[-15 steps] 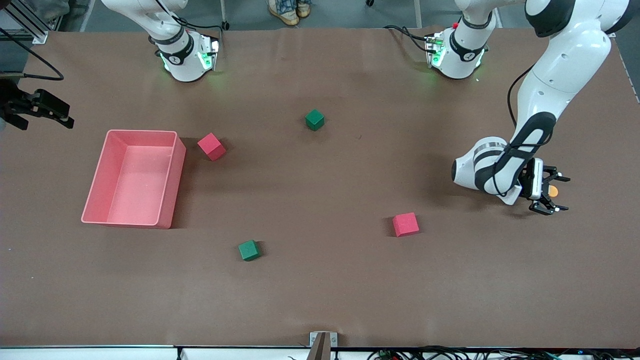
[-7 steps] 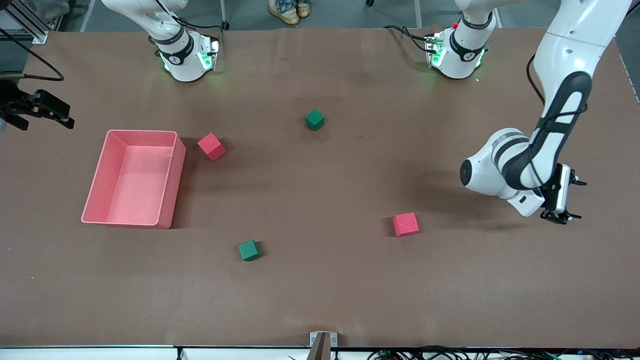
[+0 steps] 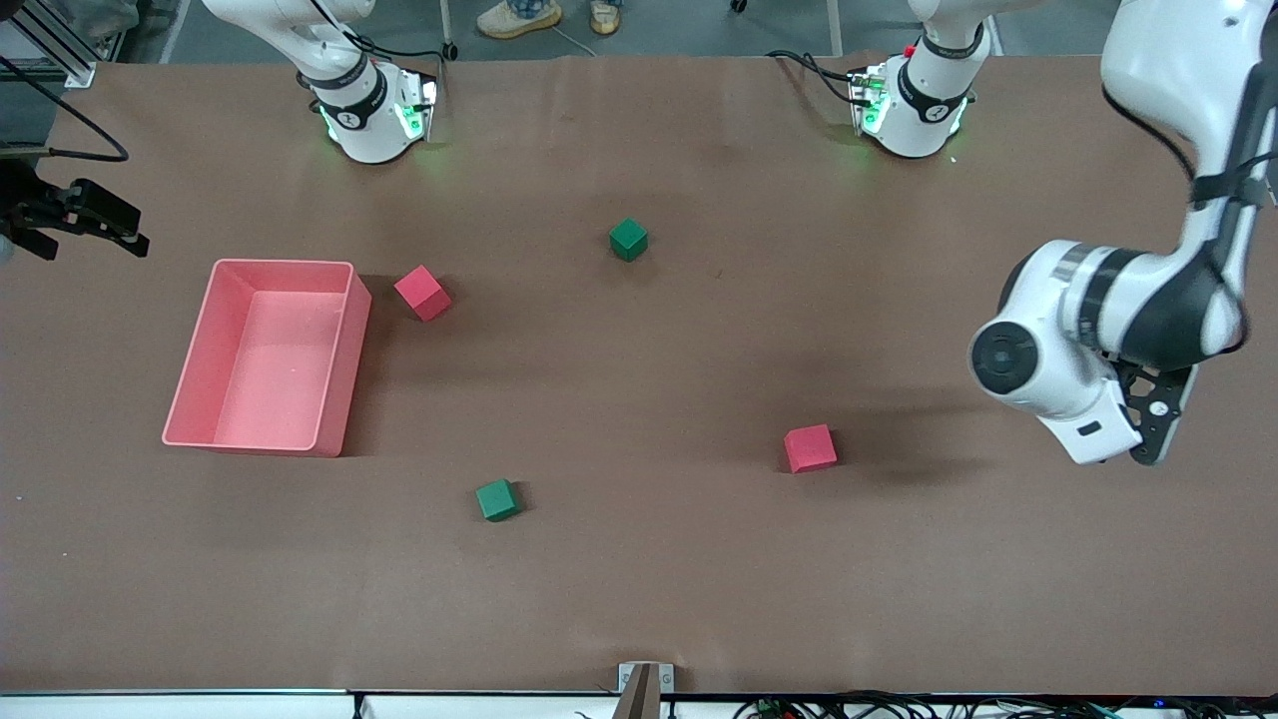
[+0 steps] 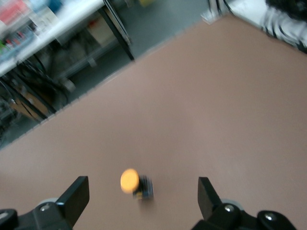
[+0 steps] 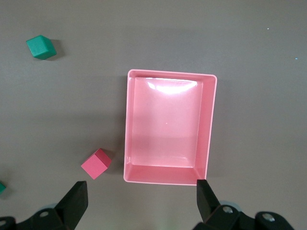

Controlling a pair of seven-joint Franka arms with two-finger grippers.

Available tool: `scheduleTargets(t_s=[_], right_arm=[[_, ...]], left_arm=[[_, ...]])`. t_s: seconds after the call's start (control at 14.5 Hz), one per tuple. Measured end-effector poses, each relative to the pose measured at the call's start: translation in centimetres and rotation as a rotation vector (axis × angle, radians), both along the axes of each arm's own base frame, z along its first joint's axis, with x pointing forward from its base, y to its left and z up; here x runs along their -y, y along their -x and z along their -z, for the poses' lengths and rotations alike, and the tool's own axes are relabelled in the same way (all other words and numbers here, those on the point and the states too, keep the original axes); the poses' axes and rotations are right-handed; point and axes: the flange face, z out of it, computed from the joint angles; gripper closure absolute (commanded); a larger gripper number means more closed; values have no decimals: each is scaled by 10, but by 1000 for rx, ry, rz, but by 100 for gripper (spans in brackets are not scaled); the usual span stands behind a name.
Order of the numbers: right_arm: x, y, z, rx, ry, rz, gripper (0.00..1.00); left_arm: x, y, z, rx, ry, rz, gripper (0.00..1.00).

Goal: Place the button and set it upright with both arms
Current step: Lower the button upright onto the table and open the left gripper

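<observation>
Button (image 4: 136, 183) stands upright on the brown counter (image 3: 639, 559), its orange cap facing up, under the left gripper (image 4: 144, 201) at the left arm's end; those fingers (image 4: 76, 197) are spread wide on either side of it and hold nothing; the front view hides the button under the arm. Right gripper (image 5: 141, 203) waits over the pink bin (image 5: 209, 127), fingers wide apart and empty. Red cube (image 3: 810, 447) sits nearest the left arm; another red cube (image 3: 422, 293) is just beside the bin; two green cubes (image 3: 628, 240) (image 3: 497, 499) lie well apart mid-counter.
</observation>
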Motion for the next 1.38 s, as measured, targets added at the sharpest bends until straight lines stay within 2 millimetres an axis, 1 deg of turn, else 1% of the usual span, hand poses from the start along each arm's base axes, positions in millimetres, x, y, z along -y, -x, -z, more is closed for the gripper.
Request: scheduleTargets(t_s=[0.14,0.21,0.34,0.48,0.55,0.62,0.76,0.9,1.03,1.24,1.38], right_arm=[[0,0,0,0,0,0,0],[0,0,0,0,0,0,0],[0,0,0,0,0,0,0],[0,0,0,1,0,0,0],[1,0,0,2,0,1,0],[1,0,0,2,0,3,0],[2,0,0,2,0,4,0],[1,0,0,2,-21,6,0],[5,0,0,4,-48,17,0],[8,1,-1,6,-56,25,0],[8,1,-2,8,-56,25,0]], left_arm=[[6,-7,-37,-36,156,21,0],[10,-8,-49,-41,209,29,0],[23,-6,-62,-64,298,57,0],[41,-3,-73,-120,404,135,0],[46,-1,-82,-135,460,165,0],[47,-1,-93,-135,507,182,0],[41,0,-113,-122,566,196,0],[38,1,-124,-128,610,229,0],[44,5,-135,-145,655,287,0],[50,16,-151,-234,696,456,0],[51,29,-165,-341,712,612,0]])
